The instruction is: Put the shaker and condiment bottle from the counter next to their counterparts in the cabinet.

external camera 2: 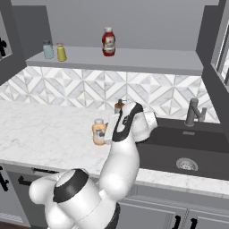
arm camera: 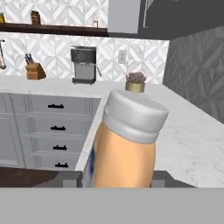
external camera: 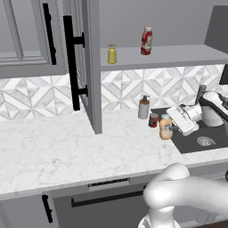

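Observation:
The orange condiment bottle (external camera: pixel 165 127) (external camera 2: pixel 99 131) (arm camera: pixel 124 144) with a pale cap stands on the white marble counter (external camera: pixel 67 147) (external camera 2: pixel 44 129) at the sink's left edge. My gripper (external camera: pixel 168 129) (external camera 2: pixel 103 133) (arm camera: pixel 117 178) reaches sideways around it, one finger against each side, shut on the bottle. The yellow-green shaker (external camera: pixel 111 54) (external camera 2: pixel 61 52) stands on the grey cabinet shelf (external camera: pixel 178 55) (external camera 2: pixel 147 60). The red bottle (external camera: pixel 146 40) (external camera 2: pixel 108 41) stands on the same shelf, further right.
A beige pump dispenser (external camera: pixel 143 108) (external camera 2: pixel 119 105) and a small red can (external camera: pixel 153 120) stand just behind the bottle. The dark sink (external camera: pixel 205 133) (external camera 2: pixel 188 147) with its faucet (external camera 2: pixel 193 112) lies right. The open cabinet door (external camera: pixel 82 62) juts out on the left. A blue-grey jar (external camera 2: pixel 48 49) sits beside the shaker.

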Motion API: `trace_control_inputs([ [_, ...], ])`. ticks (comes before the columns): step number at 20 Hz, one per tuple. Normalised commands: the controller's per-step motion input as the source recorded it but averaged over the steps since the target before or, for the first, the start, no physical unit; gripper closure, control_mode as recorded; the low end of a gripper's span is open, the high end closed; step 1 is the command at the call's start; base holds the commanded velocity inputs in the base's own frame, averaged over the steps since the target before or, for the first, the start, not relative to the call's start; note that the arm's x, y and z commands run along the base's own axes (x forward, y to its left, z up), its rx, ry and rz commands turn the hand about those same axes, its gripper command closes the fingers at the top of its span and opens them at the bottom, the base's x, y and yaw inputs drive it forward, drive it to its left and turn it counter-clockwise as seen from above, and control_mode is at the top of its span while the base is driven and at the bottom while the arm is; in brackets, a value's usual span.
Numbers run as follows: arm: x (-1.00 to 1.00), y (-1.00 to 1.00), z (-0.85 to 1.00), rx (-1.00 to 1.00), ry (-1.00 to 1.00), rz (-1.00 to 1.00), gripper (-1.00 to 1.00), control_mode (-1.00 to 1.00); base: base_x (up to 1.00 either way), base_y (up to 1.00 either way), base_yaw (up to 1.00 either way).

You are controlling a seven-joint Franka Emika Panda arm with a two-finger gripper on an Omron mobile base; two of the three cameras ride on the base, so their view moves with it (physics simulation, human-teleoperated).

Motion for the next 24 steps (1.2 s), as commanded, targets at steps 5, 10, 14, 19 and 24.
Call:
trace_control_inputs([
  [5,-0.32,0.0,0.53,0.0,-0.02,-0.17,1.0,-1.0,0.0,0.0,0.0],
  [10,-0.33,0.0,0.58,0.0,-0.05,-0.17,1.0,-1.0,0.0,0.0,0.0],
  [14,-0.32,-0.01,0.67,0.0,-0.06,-0.17,1.0,-1.0,0.0,0.0,0.0],
  [19,-0.24,0.0,0.73,0.0,-0.07,-0.15,1.0,-1.0,0.0,0.0,0.0],
  [24,-0.19,0.0,0.75,0.0,-0.05,-0.15,1.0,-1.0,0.0,0.0,0.0],
])
